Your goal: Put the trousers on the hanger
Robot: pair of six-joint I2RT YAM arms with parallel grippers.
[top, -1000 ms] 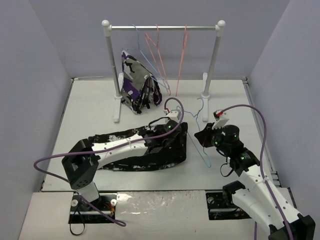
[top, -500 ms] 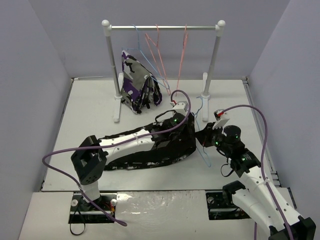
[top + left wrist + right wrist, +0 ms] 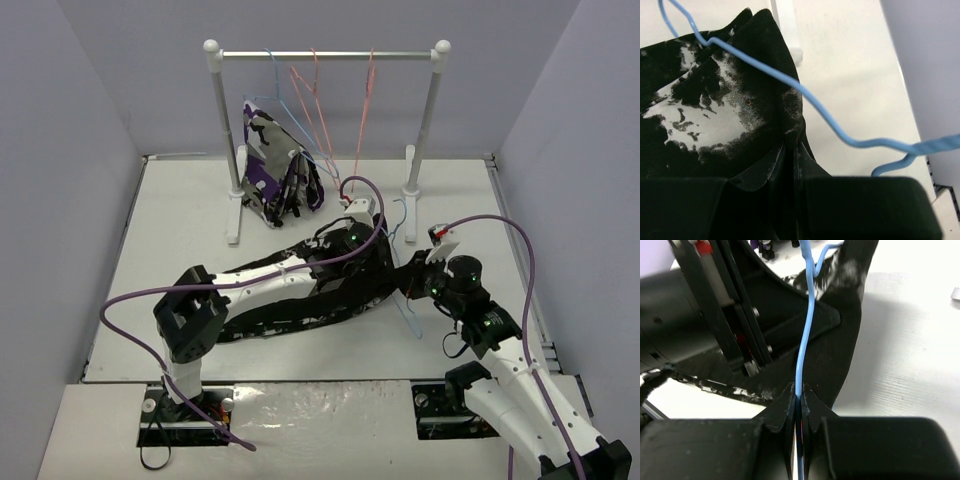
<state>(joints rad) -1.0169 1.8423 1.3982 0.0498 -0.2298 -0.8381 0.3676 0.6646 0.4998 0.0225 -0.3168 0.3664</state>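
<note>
We log long black white-splotched fabric trousers (image 3: 715, 100) stretched across the white table (image 3: 180, 220) | their right end pinched tight in our left gripper (image 3: 790, 150) | thin light-blue wire hanger (image 3: 807, 325) clamped in our right gripper (image 3: 799, 395) | its wire crossing over the trousers' held end.

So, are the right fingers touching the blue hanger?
Touching. The right wrist view shows the hanger wire pinched between the right fingers, no gap either side.
</note>
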